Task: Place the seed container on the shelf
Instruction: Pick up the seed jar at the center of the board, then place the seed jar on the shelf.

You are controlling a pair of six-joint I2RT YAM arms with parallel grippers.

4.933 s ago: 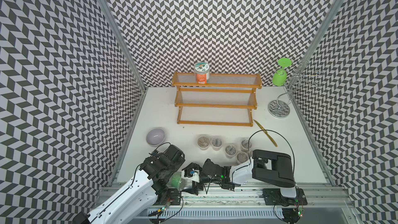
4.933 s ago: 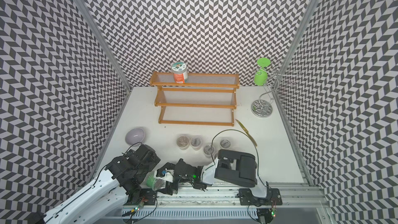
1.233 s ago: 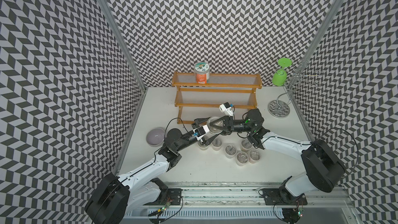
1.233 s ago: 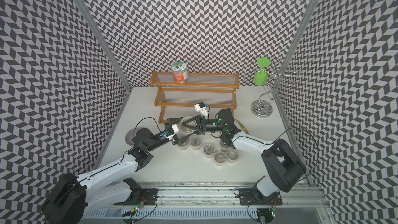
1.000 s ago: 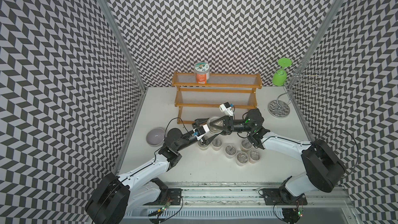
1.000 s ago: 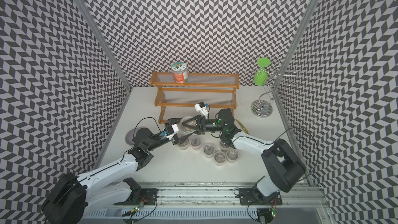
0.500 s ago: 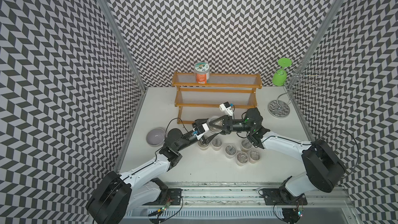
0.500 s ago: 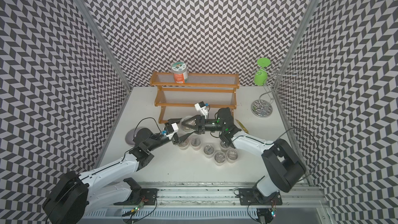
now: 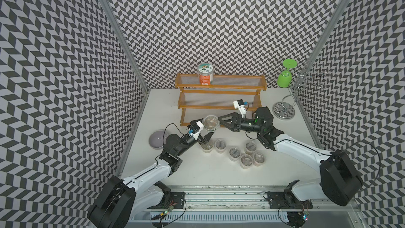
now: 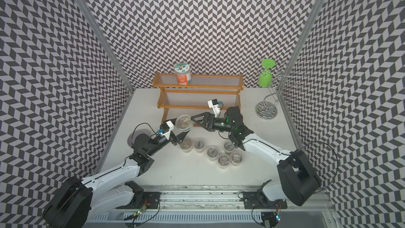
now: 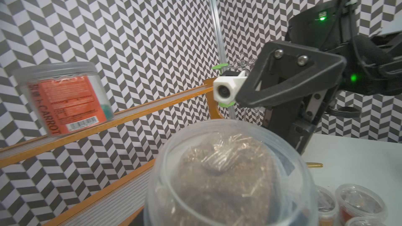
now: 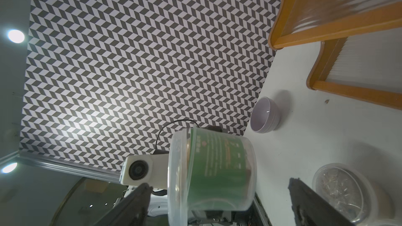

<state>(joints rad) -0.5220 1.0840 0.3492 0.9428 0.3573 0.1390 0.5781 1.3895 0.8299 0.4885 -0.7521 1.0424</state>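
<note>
Left claw point(image 9: 207, 126): clamped on seed container point(image 9: 210, 123), a clear tub with green label, held above worktop point(image 9: 197, 172), just in front of lowest tier of shelf point(image 9: 219, 107). Right claw point(image 12: 217, 183): spread wide, fingers either side of same tub, not touching it. Beneath, on worktop: cluster of small lidded tubs point(image 9: 233, 152). Beside left arm: purple bowl point(image 9: 156, 139). On top tier: orange-labelled jar point(image 9: 205, 76).

Six small tubs point(image 9: 234, 152), one seed container point(image 9: 211, 122), one shelf point(image 9: 197, 107), one bowl point(image 9: 156, 139)
</note>
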